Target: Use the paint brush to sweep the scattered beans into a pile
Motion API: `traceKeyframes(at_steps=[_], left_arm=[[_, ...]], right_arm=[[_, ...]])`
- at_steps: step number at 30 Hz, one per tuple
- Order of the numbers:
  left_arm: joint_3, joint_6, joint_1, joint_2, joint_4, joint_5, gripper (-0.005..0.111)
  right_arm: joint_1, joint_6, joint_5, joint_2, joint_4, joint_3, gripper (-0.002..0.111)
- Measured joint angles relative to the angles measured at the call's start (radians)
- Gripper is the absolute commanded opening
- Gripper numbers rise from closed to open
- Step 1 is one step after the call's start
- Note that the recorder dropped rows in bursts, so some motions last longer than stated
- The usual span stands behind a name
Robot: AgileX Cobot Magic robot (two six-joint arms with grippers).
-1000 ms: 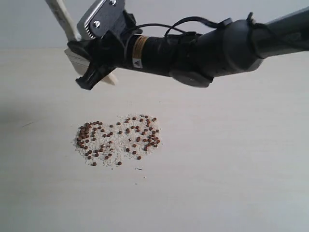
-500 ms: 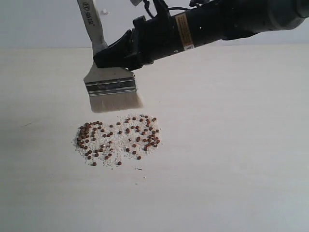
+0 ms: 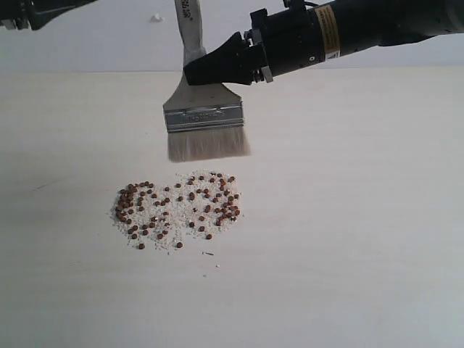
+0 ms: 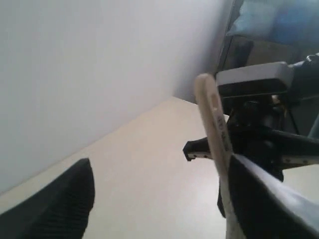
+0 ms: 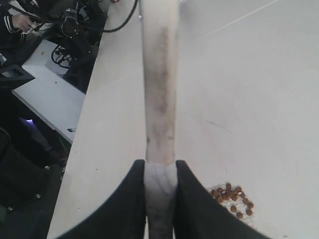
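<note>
**Operator A:** What can we not make out?

**Operator B:** In the exterior view the top edge cuts off the upper handle of the paint brush (image 3: 205, 119). The left arm shows only as a dark sliver in the upper left corner. The right tool (image 3: 197, 71) reads there as one black mass. In the right wrist view its fingers (image 5: 124, 204) press the handle from both sides, so we record it as clamped on the paint brush. That view hides the metal band and bristles, and it shows only part of the beans (image 5: 232, 199), at lower right. The left wrist view is blurred. The left tool (image 4: 159, 194) has its fingers wide apart at the bottom corners, gripping nothing.

**Operator A:** What room do we have?

**Operator B:** The beans lie with white grains (image 3: 163, 217) in a loose flat patch, left of centre in the exterior view. The bristle tips hang just above the patch's upper edge in the frame and do not touch it. Open bench (image 3: 348, 217) surrounds the patch, widest toward the right.

**Operator A:** What differs from half a second ago?

**Operator B:** The brush has shifted right, from above the patch's upper middle to above its upper right. The beans have not moved. The left arm sliver is new.
</note>
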State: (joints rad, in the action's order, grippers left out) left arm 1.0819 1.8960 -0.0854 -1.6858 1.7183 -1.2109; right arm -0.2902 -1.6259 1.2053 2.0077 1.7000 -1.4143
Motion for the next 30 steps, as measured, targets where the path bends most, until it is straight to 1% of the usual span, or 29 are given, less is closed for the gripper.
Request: traceKeyframes(at_steps=[1,3,8,11,19,30], left_arm=[[-0.004,0.007,0.000,-0.037,0.002,-0.001,0.070],[-0.006,0.010,-0.020,-0.079,0.006,0.000,0.070],[-0.006,0.068,-0.130,-0.092,0.010,-0.002,0.070],[-0.006,0.091,-0.153,-0.092,0.010,-0.002,0.070],[-0.006,0.103,-0.155,-0.092,0.010,-0.002,0.070],[-0.006,0.105,-0.155,-0.092,0.010,-0.002,0.070]], right_arm=[[-0.002,0.000,0.000,0.000,0.000,0.000,0.000],[-0.008,0.000,0.000,0.000,0.004,-0.001,0.000],[-0.023,0.000,0.008,0.036,0.010,-0.004,0.000],[-0.023,0.000,0.008,0.065,0.012,-0.004,0.000],[-0.027,0.000,0.008,0.091,0.021,-0.004,0.000],[-0.067,0.000,0.008,0.091,0.024,-0.004,0.000]])
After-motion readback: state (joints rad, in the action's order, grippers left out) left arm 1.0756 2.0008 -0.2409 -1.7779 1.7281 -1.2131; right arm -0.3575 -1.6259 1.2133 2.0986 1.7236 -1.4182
